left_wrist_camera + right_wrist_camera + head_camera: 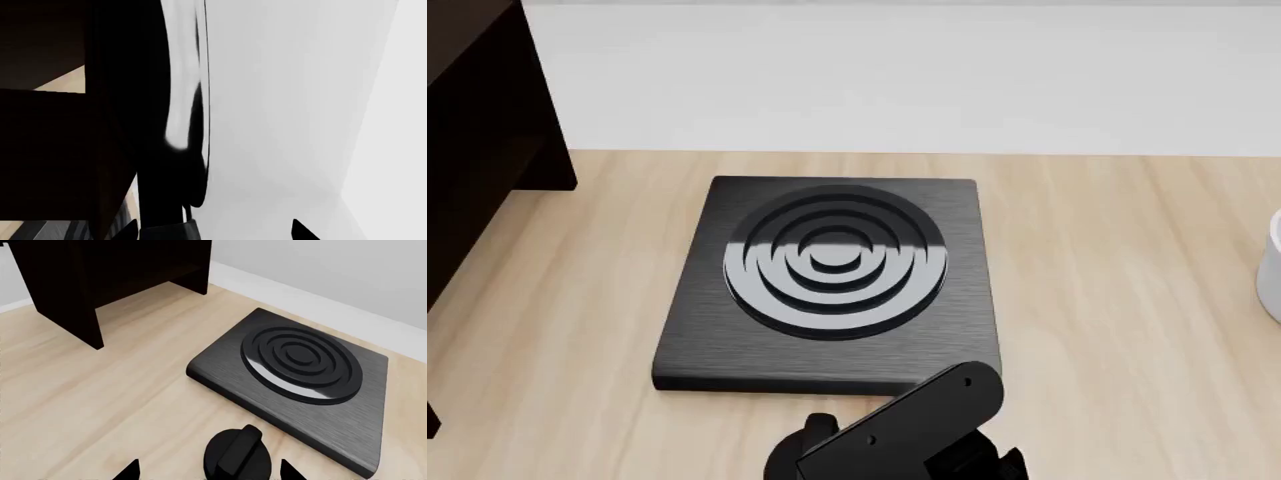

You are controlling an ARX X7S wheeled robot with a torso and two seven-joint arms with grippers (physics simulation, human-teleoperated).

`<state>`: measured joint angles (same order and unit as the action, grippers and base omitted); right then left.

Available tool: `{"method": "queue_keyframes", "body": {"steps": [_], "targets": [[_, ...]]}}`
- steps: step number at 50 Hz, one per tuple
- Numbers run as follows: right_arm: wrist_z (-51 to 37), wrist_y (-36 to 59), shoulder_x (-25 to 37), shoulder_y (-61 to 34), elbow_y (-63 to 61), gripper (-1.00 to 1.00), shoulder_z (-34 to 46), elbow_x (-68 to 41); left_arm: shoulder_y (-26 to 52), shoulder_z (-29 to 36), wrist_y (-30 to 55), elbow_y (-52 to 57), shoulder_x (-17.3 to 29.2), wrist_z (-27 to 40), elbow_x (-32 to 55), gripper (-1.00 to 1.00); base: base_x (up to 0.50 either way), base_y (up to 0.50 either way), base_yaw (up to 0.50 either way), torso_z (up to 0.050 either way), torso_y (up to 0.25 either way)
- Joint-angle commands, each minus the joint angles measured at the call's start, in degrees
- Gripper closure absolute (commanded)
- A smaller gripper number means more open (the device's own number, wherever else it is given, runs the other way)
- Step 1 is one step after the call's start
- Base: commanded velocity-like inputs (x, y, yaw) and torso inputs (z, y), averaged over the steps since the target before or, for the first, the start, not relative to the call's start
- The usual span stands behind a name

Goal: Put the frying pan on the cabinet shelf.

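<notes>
In the left wrist view the frying pan point(181, 100) shows edge-on, very close, as a black rim with a glossy grey-white inside. It stands right beside the dark boards of the cabinet shelf point(47, 150). A dark grey stub of its handle point(167, 231) lies between the fingers of my left gripper point(215, 231), close to one fingertip. The fingers are spread wide, so that gripper is open. The head view shows neither the pan nor the left gripper, only the cabinet point(481, 120) at the far left. My right gripper point(208, 471) hangs open above the wooden counter, with nothing held.
A square black burner plate point(827, 280) with concentric rings lies mid-counter and shows in the right wrist view as well point(300, 385). A white bowl point(1270, 270) sits at the right edge. My right arm point(894, 430) fills the near foreground. A black round knob-like part point(237, 457) lies under the right gripper.
</notes>
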<state>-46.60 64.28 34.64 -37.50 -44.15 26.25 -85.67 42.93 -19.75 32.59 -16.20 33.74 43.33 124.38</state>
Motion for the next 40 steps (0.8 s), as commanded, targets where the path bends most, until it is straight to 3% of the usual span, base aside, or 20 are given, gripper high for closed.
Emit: {"method": "queue_keyframes", "body": {"steps": [1,11,31,32,33,34,35,36,40], "targets": [[0.4,-0.5,0.2,0.6,-0.1,-1.0,0.3,0.6,-0.3,-1.5,0.2,-0.2,2.7,1.1,-3.0,-1.0,0.0,0.0,0.0,0.0,0.0],[0.2,-0.8,0.3,0.5,-0.1,-1.0,0.4,0.4,-1.2,-2.5,-1.4,7.0,1.3,6.3,-1.0,-1.0,0.0,0.0,0.0,0.0,0.0],[2.9,-2.9,0.6,4.2,-0.3,-1.0,1.1,4.7,-6.8,-6.8,-1.0,17.8,1.2,9.3,3.4,-1.0,0.0,0.0,0.0,0.0,0.0],[3.0,-2.9,0.6,4.2,-0.2,-1.0,1.1,4.8,-6.6,-6.6,-0.7,17.3,1.2,8.5,3.2,-1.0,0.0,0.0,0.0,0.0,0.0],[2.9,-2.9,0.6,4.1,-0.2,-1.0,1.1,4.7,-8.6,-5.3,3.3,15.7,3.5,0.3,-3.7,-1.0,0.0,0.0,0.0,0.0,0.0],[2.9,-2.9,0.7,4.1,-0.2,-1.0,1.1,4.6,-12.3,-6.6,2.5,14.2,1.6,-2.8,-5.8,-1.0,0.0,0.0,0.0,0.0,0.0],[2.5,-2.8,0.7,3.8,-0.3,-1.0,1.0,4.1,-12.5,-7.7,3.7,14.0,-0.3,-4.2,0.3,-1.0,0.0,0.0,0.0,0.0,0.0],[2.2,-2.8,0.7,3.7,-0.3,-1.0,1.0,3.8,-13.3,-6.8,3.8,16.8,1.3,-3.7,-5.3,-1.0,0.0,0.0,0.0,0.0,0.0],[2.3,-3.0,0.8,3.8,-0.3,-1.0,1.1,4.0,-15.2,-8.7,3.4,18.4,0.3,-3.8,-3.4,-1.0,0.0,0.0,0.0,0.0,0.0]]}}
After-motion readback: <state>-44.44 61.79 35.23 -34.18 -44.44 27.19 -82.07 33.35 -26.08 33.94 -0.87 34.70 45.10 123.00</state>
